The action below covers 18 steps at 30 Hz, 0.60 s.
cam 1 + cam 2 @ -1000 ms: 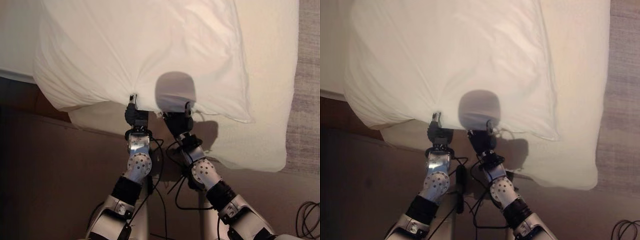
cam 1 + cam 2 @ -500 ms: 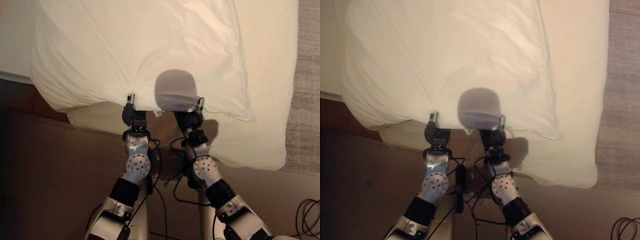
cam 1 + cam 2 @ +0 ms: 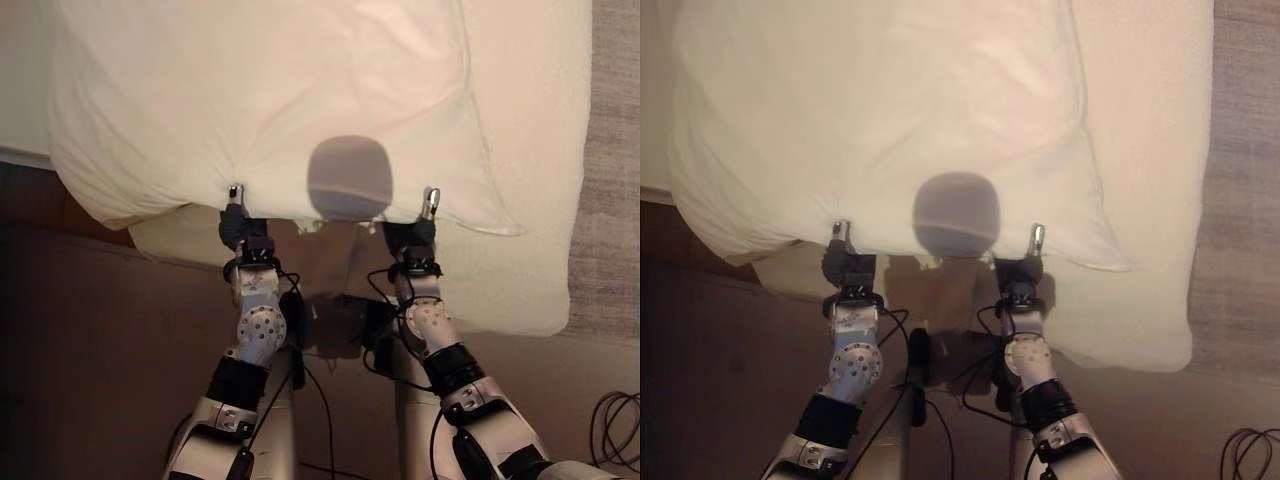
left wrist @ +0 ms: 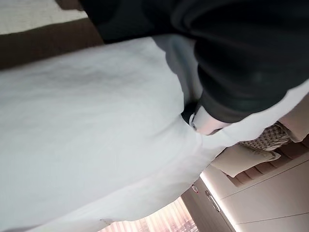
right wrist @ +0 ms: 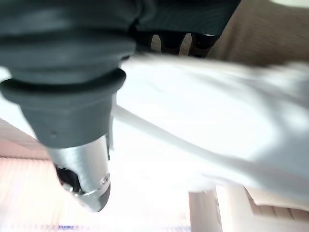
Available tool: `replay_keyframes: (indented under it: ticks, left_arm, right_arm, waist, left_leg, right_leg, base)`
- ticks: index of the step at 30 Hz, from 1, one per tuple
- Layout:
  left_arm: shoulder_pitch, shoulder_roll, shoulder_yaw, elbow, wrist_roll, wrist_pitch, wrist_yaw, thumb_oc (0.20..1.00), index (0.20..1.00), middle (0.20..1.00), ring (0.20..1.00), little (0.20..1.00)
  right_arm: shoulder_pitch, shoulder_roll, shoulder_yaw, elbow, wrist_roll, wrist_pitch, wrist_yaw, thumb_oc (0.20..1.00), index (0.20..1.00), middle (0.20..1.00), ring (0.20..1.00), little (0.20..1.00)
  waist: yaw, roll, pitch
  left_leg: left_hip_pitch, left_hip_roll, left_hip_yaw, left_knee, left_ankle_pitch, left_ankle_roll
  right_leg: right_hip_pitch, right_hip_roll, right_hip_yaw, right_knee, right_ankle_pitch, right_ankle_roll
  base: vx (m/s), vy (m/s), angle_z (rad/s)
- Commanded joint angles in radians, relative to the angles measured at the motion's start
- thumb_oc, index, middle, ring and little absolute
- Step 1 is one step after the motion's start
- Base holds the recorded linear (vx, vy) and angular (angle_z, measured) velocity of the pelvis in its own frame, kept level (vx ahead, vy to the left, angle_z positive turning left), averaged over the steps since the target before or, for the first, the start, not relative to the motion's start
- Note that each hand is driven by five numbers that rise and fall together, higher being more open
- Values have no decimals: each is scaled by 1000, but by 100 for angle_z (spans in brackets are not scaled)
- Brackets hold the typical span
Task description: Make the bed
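- A white pillow (image 3: 270,100) fills the upper half of the left eye view, overlapping the bed's cream cover (image 3: 530,200) at the right.
- The left hand (image 3: 236,222) pinches the pillow's lower edge at centre left.
- The right hand (image 3: 418,228) is open at the same edge at centre right, thumb over the cloth.
- Brown floor (image 3: 90,370) lies below.

white pillow (image 4: 96,145) against left hand (image 4: 231,63); wall panels behind

A pillow (image 3: 270,100) lies on the bed (image 3: 530,150); the left hand (image 3: 238,222) and right hand (image 3: 418,232) meet its near edge, well apart.
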Motion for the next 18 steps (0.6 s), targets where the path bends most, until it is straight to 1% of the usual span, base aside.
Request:
replay_keyframes:
  ticks: [1,6,13,14,15,18]
  left_arm:
    - [54,65,116,-169,85,-89,-8,200,200,200,200,200]
    - [59,72,130,-168,99,-87,5,200,200,200,200,200]
    - [58,74,145,-162,118,-97,34,200,200,200,200,200]
    - [58,74,145,-162,117,-98,34,200,200,200,200,200]
    - [58,73,144,-159,118,-98,31,200,200,200,200,200]
    - [58,73,143,-158,118,-99,33,200,200,200,200,200]
  right_arm:
    - [23,-54,-108,-42,-2,-81,0,1000,1000,1000,1000,1000]
    - [31,-65,-117,-49,-10,-84,-11,1000,1000,1000,1000,1000]
    - [42,-65,-126,-77,-16,-113,-22,1000,1000,1000,1000,1000]
    - [42,-65,-126,-77,-17,-113,-22,633,633,633,633,633]
    - [44,-66,-124,-76,-15,-111,-18,200,200,200,200,200]
    - [45,-68,-127,-76,-14,-112,-13,200,200,200,200,200]
  waist:
    - [-2,37,-74]
    - [-2,34,-77]
    - [-4,38,-76]
    - [-4,38,-75]
    - [-4,41,-74]
    - [-6,46,-70]
  left_leg:
    - [-48,-66,31,52,-62,95]
    - [-50,-64,31,58,-64,92]
    - [-46,-64,35,52,-65,93]
    - [-45,-64,35,51,-65,93]
    - [-40,-64,36,45,-63,93]
    - [-37,-65,39,42,-60,93]
  right_leg:
    - [34,67,48,-140,133,51]
    - [31,67,48,-134,131,51]
    - [27,68,55,-129,128,53]
    - [28,68,55,-129,129,53]
    - [30,69,56,-130,128,53]
    - [31,69,59,-130,128,52]
  base:
    - [0,0,0]
    - [0,0,0]
    - [1,-1,0]
    - [9,-2,-4]
    - [2,2,-3]
    - [0,0,0]
